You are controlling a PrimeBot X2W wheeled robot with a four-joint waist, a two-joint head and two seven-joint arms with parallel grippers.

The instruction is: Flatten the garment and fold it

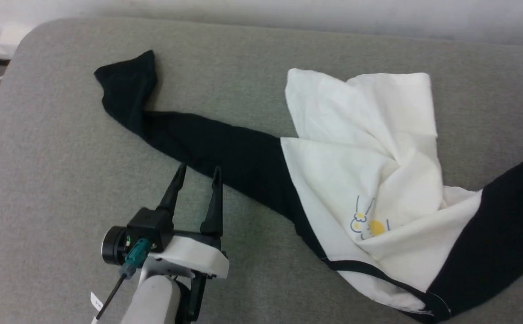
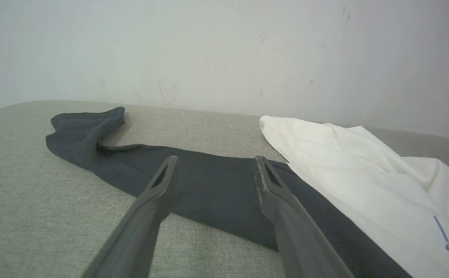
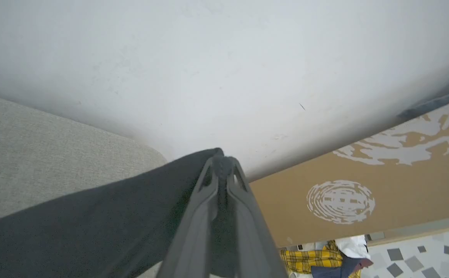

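Note:
The garment [image 1: 369,171] lies crumpled on the grey cushion, its white body bunched at the right with the yellow-and-blue print [image 1: 369,225] showing. One black sleeve [image 1: 198,135] stretches left across the cushion to a cuff at the far left. My left gripper [image 1: 197,173] is open, its fingertips just short of that sleeve [image 2: 209,185]. The other black sleeve [image 1: 504,234] runs off the right edge, pulled taut. In the right wrist view my right gripper [image 3: 221,164] is shut on the end of that sleeve [image 3: 93,224], held above the cushion's right end.
The grey cushion [image 1: 63,180] has a rounded far-left corner and a pale wall behind it. Past the cushion's right end stand a brown cardboard box [image 3: 363,185] and a tiled floor with plaid cloth [image 3: 309,255].

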